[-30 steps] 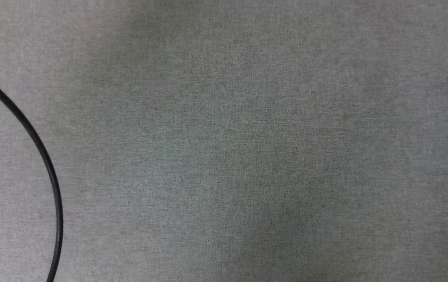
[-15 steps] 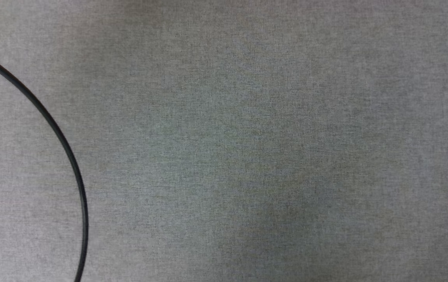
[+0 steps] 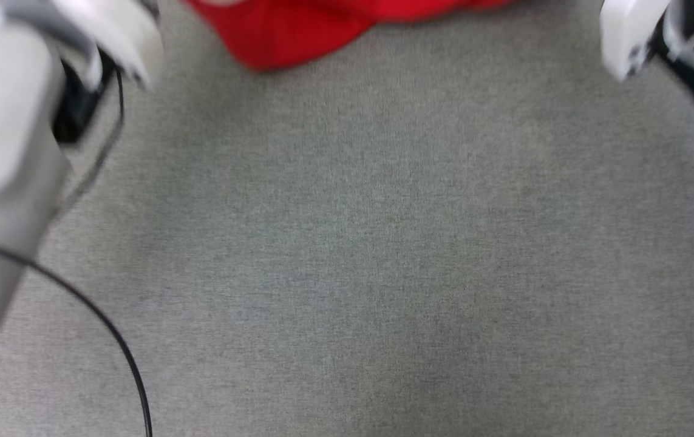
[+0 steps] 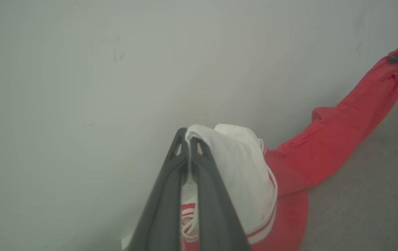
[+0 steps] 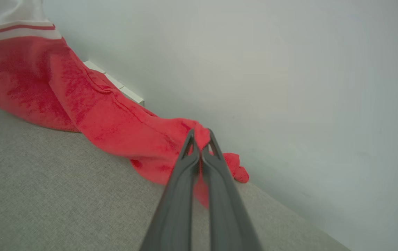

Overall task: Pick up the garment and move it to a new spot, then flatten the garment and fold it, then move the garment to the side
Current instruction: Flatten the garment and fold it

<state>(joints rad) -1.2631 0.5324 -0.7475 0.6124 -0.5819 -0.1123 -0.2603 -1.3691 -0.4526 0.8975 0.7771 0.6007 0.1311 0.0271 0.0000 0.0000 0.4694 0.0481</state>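
Spanning the table's [image 3: 347, 243] far edge, the garment [image 5: 80, 97] sags between the left gripper [image 4: 188, 135], clenched on its white sleeve [image 4: 233, 157], and the right gripper [image 5: 200, 135], clenched on red cloth; even tension would flatten it.

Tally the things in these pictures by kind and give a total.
garment: 1
grippers: 2, left gripper and right gripper, each shut on the garment
black cable: 1
Total: 4
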